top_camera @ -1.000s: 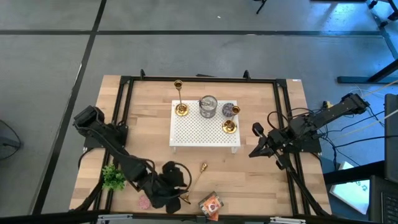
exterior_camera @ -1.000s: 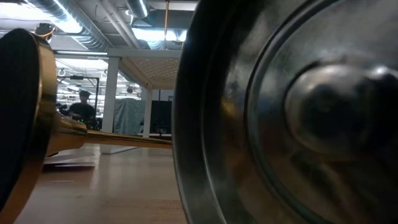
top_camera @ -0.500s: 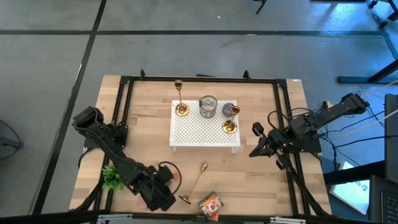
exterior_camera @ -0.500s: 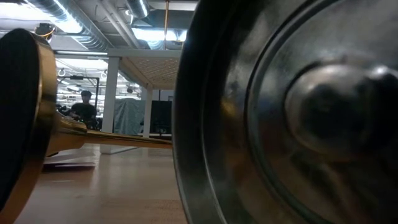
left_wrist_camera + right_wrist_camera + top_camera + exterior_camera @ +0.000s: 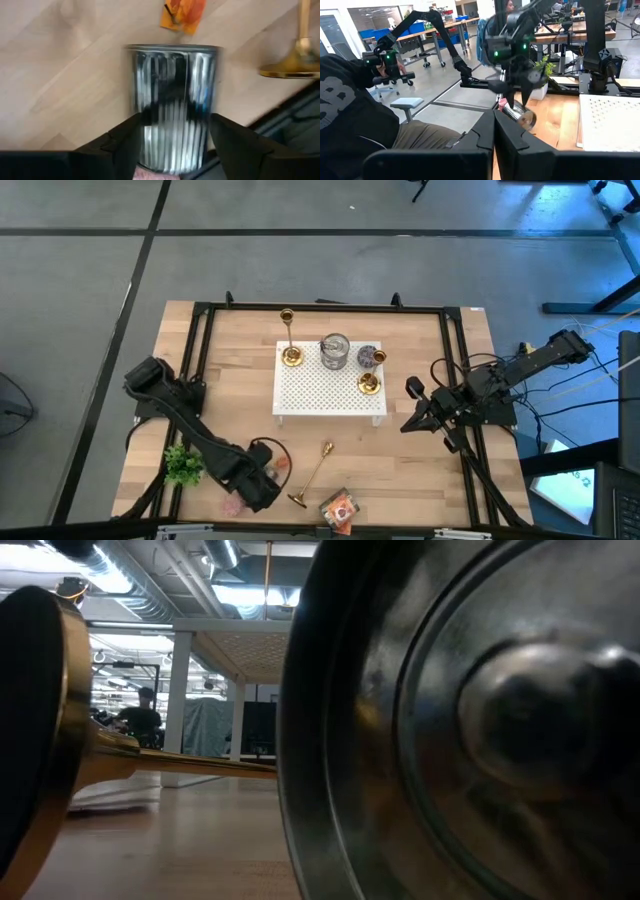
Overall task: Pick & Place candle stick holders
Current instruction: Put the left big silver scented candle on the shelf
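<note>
One gold candle stick holder [image 5: 313, 474] lies on its side on the wood near the front edge; its round base [image 5: 295, 67] shows beside my left gripper. Two more holders stand on the white perforated board [image 5: 330, 395]: a tall one [image 5: 289, 340] and a short one [image 5: 369, 383]. My left gripper [image 5: 174, 119] points down, open, with a finger on either side of a ribbed silver tin [image 5: 172, 95] that lies on its side on the table. My right gripper [image 5: 493, 125] waits shut and level over the table's right side. My left gripper comes at the lying tin from above, its two fingers [image 5: 125, 140] lying across the tin's ribbed wall near one end. Whether the fingers touch the wall, I cannot tell. The tin rests on the table.
On the board stand a silver tin [image 5: 335, 352] and a second tin with a purple candle [image 5: 371, 357]. An orange packet [image 5: 341, 508], a pink candle [image 5: 232, 505] and a small green plant [image 5: 182, 465] lie near the front edge. A black frame [image 5: 205, 310] rings the table.
My left gripper has rolled about its own axis, tipped to point down and sunk over the lying tin, shifting a little toward the table's left edge and uncovering the lying holder's base. The tin and the holder have kept still.
</note>
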